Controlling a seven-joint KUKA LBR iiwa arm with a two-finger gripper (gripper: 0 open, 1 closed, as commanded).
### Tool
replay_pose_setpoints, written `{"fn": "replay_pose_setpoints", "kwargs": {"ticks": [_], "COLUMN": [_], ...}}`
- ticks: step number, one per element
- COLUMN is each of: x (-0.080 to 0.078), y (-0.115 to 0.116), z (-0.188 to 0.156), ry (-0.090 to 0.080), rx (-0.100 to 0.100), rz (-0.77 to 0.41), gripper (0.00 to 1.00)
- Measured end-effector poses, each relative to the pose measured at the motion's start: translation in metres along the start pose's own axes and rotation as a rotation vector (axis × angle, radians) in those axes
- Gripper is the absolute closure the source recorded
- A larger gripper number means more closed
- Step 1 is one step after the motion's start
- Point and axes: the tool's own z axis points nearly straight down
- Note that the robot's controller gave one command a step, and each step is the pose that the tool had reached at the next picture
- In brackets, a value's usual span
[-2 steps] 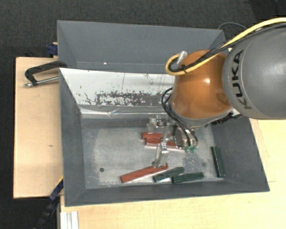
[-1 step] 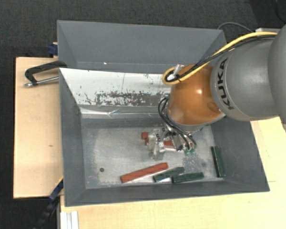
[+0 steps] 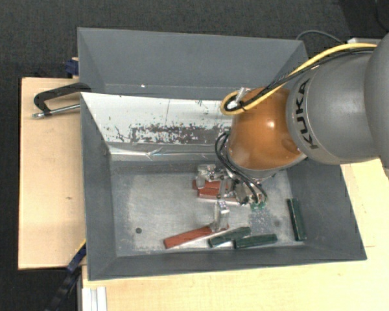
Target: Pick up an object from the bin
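My gripper (image 3: 221, 216) hangs low over the middle of the bin floor, under the orange cover. A small red-brown block (image 3: 206, 188) lies right beside it on its left, touching or nearly touching the gripper's metal parts. Just below the gripper, a long red-brown flat stick (image 3: 188, 238) lies slanted along the front wall. A dark green marker (image 3: 229, 238) lies beside the stick's right end. Whether anything is gripped cannot be made out.
A second dark green marker (image 3: 258, 240) lies along the front wall to the right. A dark green bar (image 3: 295, 219) rests by the right wall. The arm and its orange cover hide the bin's back right part.
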Motion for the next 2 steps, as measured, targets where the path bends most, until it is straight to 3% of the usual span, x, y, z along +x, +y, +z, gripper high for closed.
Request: {"fn": "replay_pose_setpoints", "kwargs": {"ticks": [1,2], "x": [0.000,-0.011], "y": [0.000,-0.008], "z": [0.000,0.007], "ry": [0.000,-0.003], "rx": [0.000,0.000], "rz": [0.000,0.024], "gripper": [0.00,0.00]}}
